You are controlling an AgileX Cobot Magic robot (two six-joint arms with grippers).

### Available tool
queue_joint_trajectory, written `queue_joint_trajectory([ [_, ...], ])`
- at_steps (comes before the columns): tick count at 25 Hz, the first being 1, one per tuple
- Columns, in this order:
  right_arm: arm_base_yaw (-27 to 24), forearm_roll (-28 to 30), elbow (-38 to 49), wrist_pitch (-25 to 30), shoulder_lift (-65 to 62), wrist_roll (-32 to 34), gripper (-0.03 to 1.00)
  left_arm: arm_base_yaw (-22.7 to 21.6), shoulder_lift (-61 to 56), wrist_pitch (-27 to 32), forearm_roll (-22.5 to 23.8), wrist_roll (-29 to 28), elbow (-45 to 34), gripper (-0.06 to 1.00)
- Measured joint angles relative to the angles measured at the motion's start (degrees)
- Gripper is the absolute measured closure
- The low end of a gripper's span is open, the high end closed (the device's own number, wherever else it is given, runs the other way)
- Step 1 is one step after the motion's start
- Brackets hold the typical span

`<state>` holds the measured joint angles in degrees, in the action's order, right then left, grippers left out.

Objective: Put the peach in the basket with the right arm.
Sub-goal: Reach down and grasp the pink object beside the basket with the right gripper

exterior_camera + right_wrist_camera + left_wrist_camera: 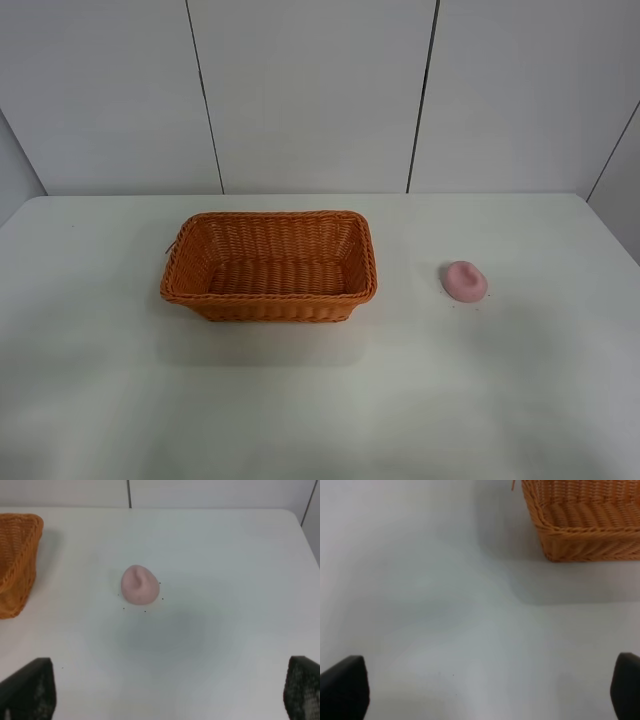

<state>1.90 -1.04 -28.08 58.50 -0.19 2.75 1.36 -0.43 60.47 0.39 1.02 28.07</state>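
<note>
Table: the flat white table [320,410] carries everything; a panelled white wall [310,90] stands behind its far edge.
Basket: the rectangular orange-brown woven wicker basket [270,297] sits upright on the table, left of centre.
Peach: the small flattened round pink peach [465,281] lies on the table to the basket's right, well apart from it.
Left gripper: the left gripper [485,690] is over bare table, a basket corner ahead.
Right gripper: the right gripper [167,690] is over the table, the peach ahead.

Lighting: bright, even, diffuse, from overhead; no glare. Shadows: soft grey patch on the table [300,420] along the near side of the basket [268,300]; faint smudge beside the peach [140,584] in the right wrist view. Focus: exterior view sharp; both wrist views slightly soft
</note>
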Motion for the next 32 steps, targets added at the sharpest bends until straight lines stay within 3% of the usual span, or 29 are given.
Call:
queue_joint_trajectory([
  [14, 0.00, 0.05, -0.90, -0.11, 4.55, 0.00, 0.27, 0.00, 0.00, 0.00, 0.00, 0.00, 0.00, -0.05],
  [23, 0.00, 0.10, -10.66, -4.53, 40.93, 0.00, 0.27, 0.00, 0.00, 0.00, 0.00, 0.00, 0.00, -0.05],
  [32, 0.00, 0.10, -28.58, -8.98, 80.94, 0.00, 0.27, 0.00, 0.00, 0.00, 0.00, 0.00, 0.00, -0.05],
])
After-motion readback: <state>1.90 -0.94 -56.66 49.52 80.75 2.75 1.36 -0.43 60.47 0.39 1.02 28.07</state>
